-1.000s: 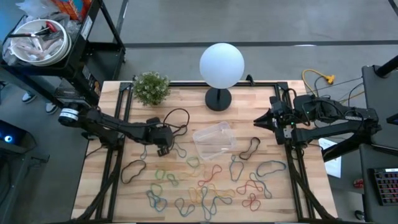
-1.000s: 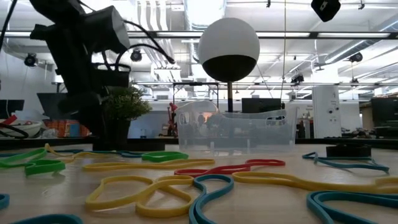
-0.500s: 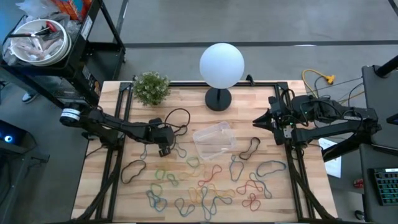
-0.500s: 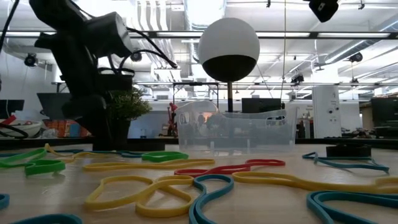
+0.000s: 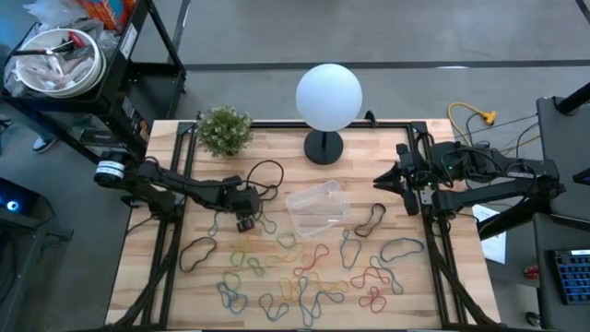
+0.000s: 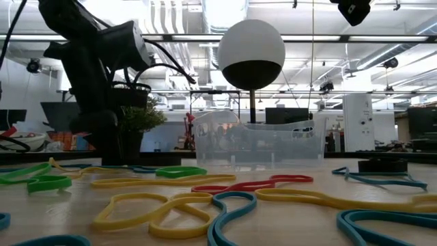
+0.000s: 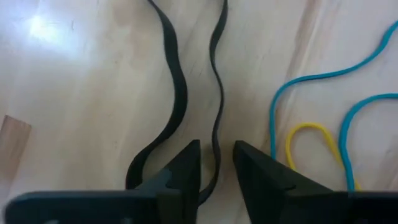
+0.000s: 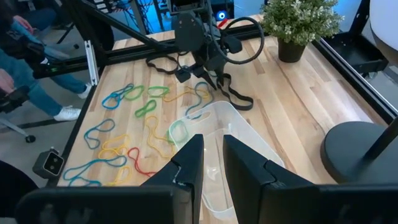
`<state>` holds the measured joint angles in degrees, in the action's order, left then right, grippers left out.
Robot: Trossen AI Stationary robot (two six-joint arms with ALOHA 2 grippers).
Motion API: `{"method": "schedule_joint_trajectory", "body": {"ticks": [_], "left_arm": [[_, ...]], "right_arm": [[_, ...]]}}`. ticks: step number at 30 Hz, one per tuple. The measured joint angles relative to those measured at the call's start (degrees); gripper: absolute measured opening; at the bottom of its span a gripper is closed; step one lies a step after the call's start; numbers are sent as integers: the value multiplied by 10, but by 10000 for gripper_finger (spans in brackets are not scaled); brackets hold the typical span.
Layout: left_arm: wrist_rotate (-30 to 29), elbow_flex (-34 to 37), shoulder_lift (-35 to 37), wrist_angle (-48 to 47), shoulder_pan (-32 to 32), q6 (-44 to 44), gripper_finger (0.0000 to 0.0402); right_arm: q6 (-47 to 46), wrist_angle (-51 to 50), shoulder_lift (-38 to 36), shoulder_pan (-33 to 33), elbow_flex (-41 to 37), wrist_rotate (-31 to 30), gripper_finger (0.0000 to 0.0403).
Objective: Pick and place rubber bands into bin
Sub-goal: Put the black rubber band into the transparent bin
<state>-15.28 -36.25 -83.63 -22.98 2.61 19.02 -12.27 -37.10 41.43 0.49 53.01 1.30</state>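
Bands in yellow, blue, red and green, the rubber bands (image 6: 205, 205), sprawl across the near desk (image 5: 147, 277). Farther back, the left end effector (image 7: 216, 163) is down on the wood, fingers nearly together astride one strand of a black band (image 7: 177, 93). The clear bin (image 5: 318, 207) sits mid-desk. The right end effector (image 8: 211, 158) hovers at the right edge, fingers slightly apart, holding nothing.

1. I see a white globe lamp (image 5: 328, 95) on its dark base at the counter's (image 5: 212, 286) far edge.
2. A small potted plant (image 5: 224, 129) sits near it.
3. Off the counter, I spot a yellow cable (image 5: 472, 117) and a white bowl (image 5: 57, 60) on a cart.
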Motion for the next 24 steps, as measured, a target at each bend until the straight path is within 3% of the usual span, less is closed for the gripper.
{"method": "schedule_joint_trajectory", "body": {"ticks": [6,16,24], "left_arm": [[9,0,1,4,0,0,7],[4,-12,4,-5,0,1,1],[0,-57,57,0,0,1,0]], "right_arm": [[-2,0,0,0,0,0,57],[-2,1,0,0,0,0,57],[-1,0,0,0,0,0,57]]}}
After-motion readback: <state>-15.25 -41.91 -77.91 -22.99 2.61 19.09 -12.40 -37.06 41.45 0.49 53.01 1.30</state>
